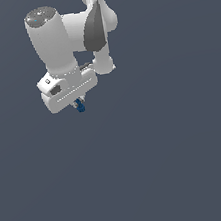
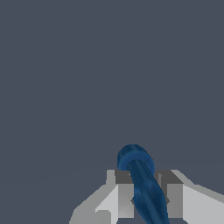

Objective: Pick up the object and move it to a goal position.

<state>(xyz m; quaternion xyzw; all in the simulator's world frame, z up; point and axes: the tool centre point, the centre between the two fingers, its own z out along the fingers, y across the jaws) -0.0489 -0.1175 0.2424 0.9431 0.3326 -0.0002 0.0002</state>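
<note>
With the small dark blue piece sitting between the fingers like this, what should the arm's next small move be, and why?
Probably begin carrying it toward the goal with the grip kept shut. The white robot gripper has its fingers on either side of the small dark blue elongated object, so it looks grasped. No goal marker is visible, so direction cannot be told.

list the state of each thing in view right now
end effector: shut on the blue object, one finger on each side of it
blue object: held between the fingers, its rounded end sticking out past the fingertips; in the exterior view it hangs just below the end effector
</note>
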